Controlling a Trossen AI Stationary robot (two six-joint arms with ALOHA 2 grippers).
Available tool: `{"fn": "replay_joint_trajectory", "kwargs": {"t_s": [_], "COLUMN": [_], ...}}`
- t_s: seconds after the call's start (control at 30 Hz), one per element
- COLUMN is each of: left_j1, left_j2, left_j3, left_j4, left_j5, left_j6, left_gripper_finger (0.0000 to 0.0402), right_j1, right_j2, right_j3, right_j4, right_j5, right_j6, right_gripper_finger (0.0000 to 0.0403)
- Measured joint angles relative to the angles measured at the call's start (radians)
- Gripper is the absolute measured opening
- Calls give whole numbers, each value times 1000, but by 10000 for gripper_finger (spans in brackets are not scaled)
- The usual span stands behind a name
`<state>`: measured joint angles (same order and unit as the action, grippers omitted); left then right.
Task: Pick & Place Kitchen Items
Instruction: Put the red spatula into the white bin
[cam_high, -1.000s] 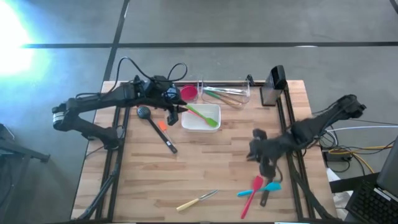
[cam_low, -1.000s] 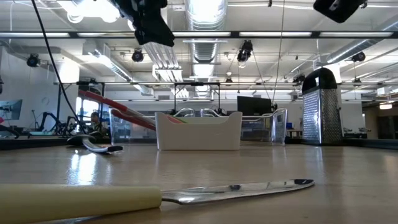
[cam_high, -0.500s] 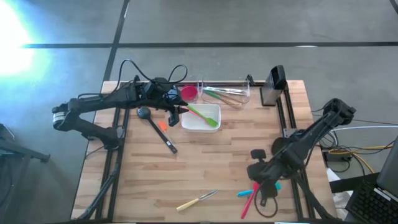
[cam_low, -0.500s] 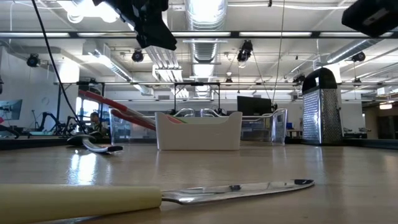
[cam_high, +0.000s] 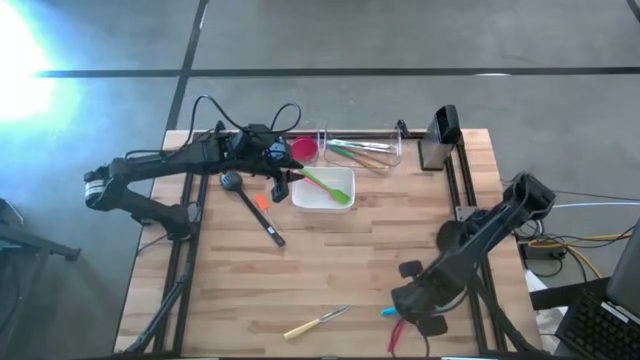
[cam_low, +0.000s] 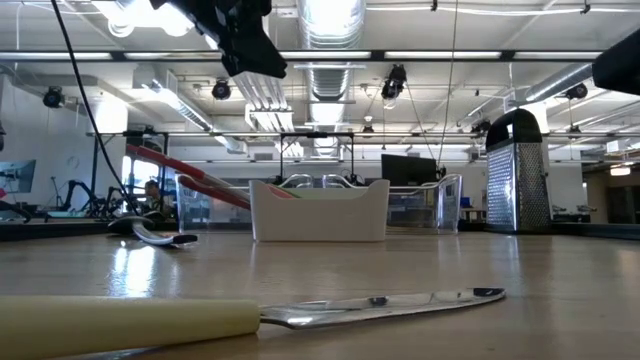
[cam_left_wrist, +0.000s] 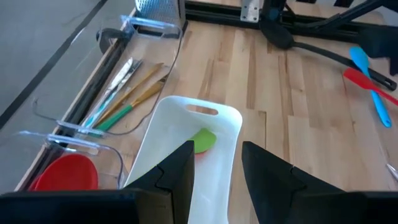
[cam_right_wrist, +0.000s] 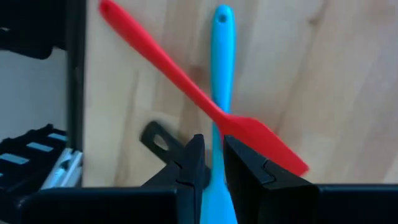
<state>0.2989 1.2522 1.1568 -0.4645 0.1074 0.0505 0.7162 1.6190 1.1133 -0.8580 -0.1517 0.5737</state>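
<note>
The right gripper (cam_right_wrist: 212, 165), fingers narrowly parted and empty, is poised over the slim blue silicone spatula (cam_right_wrist: 221, 74); descent and closing are needed next, avoiding the crossing red silicone spatula (cam_right_wrist: 186, 87).

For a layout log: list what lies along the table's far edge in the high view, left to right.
Left end effector → red bowl-shaped piece in a clear bin → white dish with a green utensil → clear bin of slim utensils → grater.
</note>
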Motion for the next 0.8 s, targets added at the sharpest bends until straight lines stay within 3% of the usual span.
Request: {"fn": "replay_joint_trajectory", "kwargs": {"t_s": [0.2, 0.53, 0.8], "left_j1": [0, 0, 0], "left_j2": [0, 0, 0], "left_j3": [0, 0, 0], "left_j4": [33, 47, 46], "left_j5": [0, 0, 6], "left_j6": [0, 24, 46], "left_gripper_finger": [138, 138, 138], "right_j1": [-1, 13, 36], "right_j2": [78, 216, 299], "right_j3": [96, 173, 175], "right_j4": [4, -5, -10], "right_j5": [-6, -27, -41], "right_j6": [-60, -155, -185], "right_gripper_finger": [64, 154, 157]}}
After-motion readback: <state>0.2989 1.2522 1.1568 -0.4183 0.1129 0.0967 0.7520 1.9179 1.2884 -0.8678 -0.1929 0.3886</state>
